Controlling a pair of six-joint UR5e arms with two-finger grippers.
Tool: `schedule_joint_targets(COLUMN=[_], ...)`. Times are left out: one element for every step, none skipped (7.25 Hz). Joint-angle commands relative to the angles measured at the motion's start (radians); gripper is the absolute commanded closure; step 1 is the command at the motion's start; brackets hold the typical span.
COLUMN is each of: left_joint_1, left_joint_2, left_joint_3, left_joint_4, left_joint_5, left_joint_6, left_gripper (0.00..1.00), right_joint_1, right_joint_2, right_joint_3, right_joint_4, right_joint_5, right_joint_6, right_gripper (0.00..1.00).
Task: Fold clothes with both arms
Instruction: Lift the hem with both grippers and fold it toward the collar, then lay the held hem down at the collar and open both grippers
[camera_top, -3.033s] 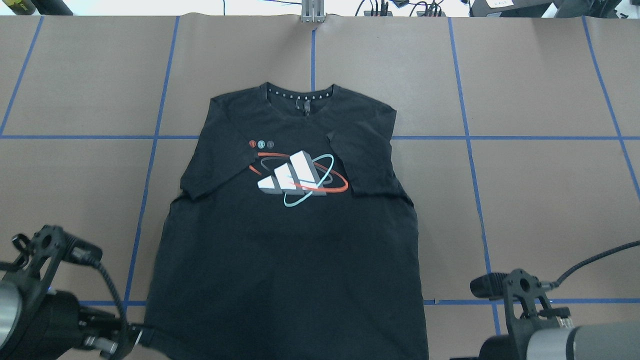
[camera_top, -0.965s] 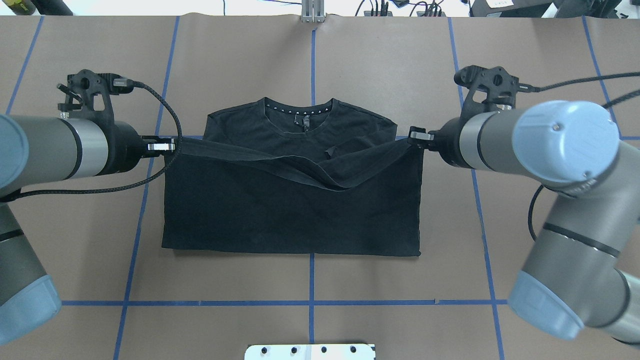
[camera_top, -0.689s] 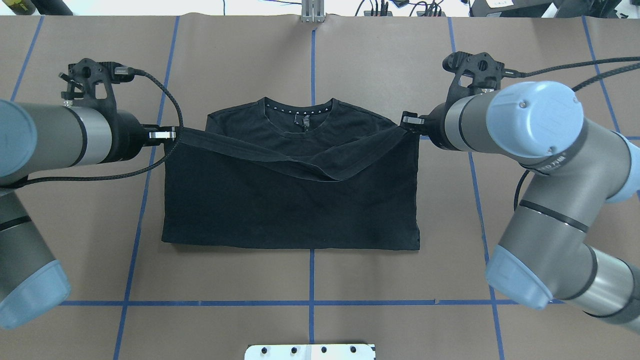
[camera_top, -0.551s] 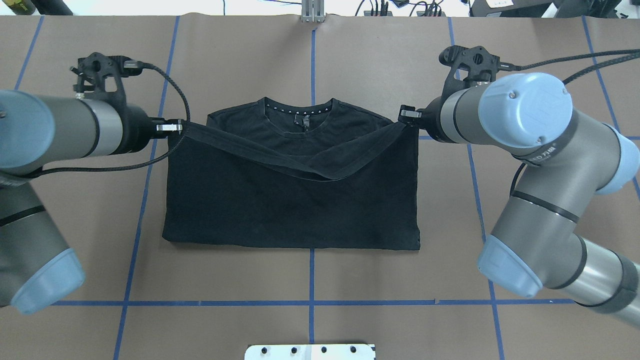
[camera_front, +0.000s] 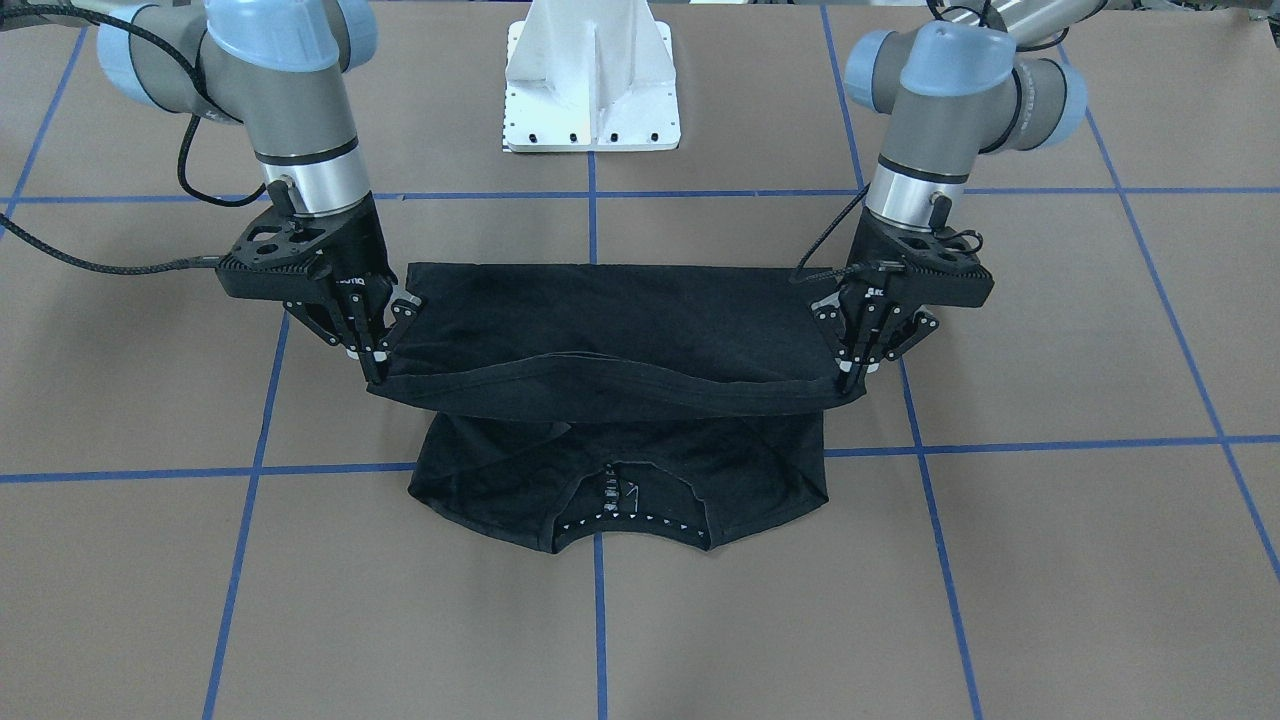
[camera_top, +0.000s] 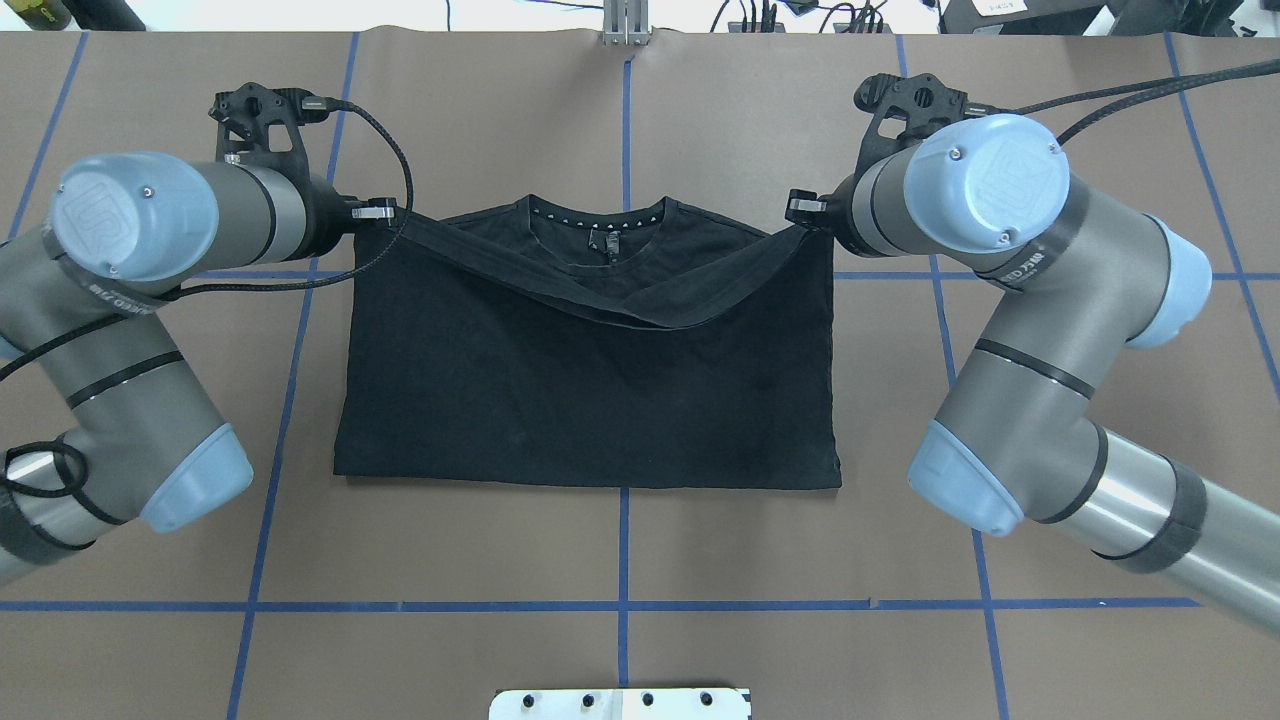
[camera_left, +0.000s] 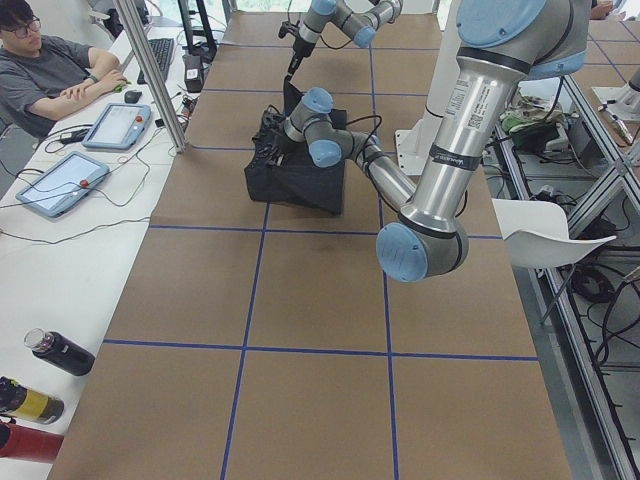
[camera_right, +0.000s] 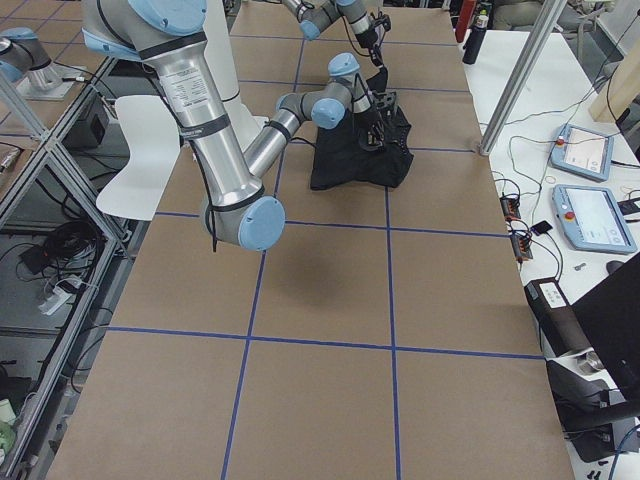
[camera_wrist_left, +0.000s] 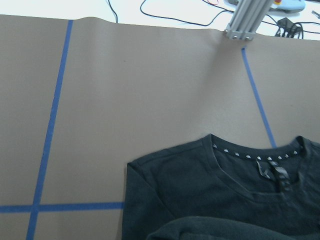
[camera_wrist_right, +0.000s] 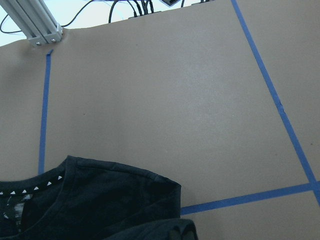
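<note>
On the rounded blue cap of the left arm (camera_top: 135, 215) we make out a moulded UR mark. The lettering on the black band of the right arm (camera_top: 1010, 265) is too small for us to read. Inside the collar of the black T-shirt (camera_top: 590, 400) we see a small hanging neck label and a row of tiny white triangles along the neck tape; we can read nothing on the label.

The shirt is soft, matt cloth. It lies mid-counter, doubled into a wide rectangle, with the fold toward the robot and the collar toward the far edge. Each arm's jaws are clenched on one corner of the stitched hem and hold it off the layer beneath. The hem hangs between them in a shallow, sagging curve, and the collar shows beyond it.

The counter (camera_top: 620, 110) is covered in smooth brown paper, ruled into squares by blue tape. Both arms are silver-grey tubes with braided black cables.
</note>
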Motion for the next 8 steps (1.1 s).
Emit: schedule_joint_targets(left_joint_1=[-0.014,-0.014,-0.013,-0.013,-0.014,-0.022,-0.032,-0.051], left_joint_2=[-0.038,-0.058,-0.086,-0.121,-0.133,-0.133,-0.132,-0.133], left_joint_3=[0.103,0.171,0.241,0.304,0.338,0.354,0.357,0.355], left_joint_4=[-0.043,-0.086,-0.109,-0.112,-0.115,-0.150,-0.163,-0.163], left_joint_5=[0.002,0.002,0.006,0.031,0.034,0.034,0.034,0.033], left_joint_6=[0.043,0.047,0.049,0.075,0.122,0.150,0.173,0.208], left_gripper=[1.00,1.00,1.00,1.00,1.00,1.00,1.00,1.00], right_joint_1=[0.001,-0.001,-0.001,-0.001,0.001,0.001,0.004,0.016], right_joint_2=[0.005,0.005,0.005,0.003,0.003,0.002,0.000,0.002], right_joint_3=[-0.045,-0.074,-0.109,-0.155,-0.174,-0.174,-0.174,-0.174], right_joint_4=[0.001,0.002,0.042,0.088,0.117,0.117,0.119,0.119], right_joint_5=[-0.012,-0.012,-0.012,-0.013,-0.013,-0.012,-0.012,-0.012], right_joint_6=[-0.002,-0.002,-0.010,-0.016,-0.020,-0.022,-0.023,-0.054], right_gripper=[1.00,1.00,1.00,1.00,1.00,1.00,1.00,1.00])
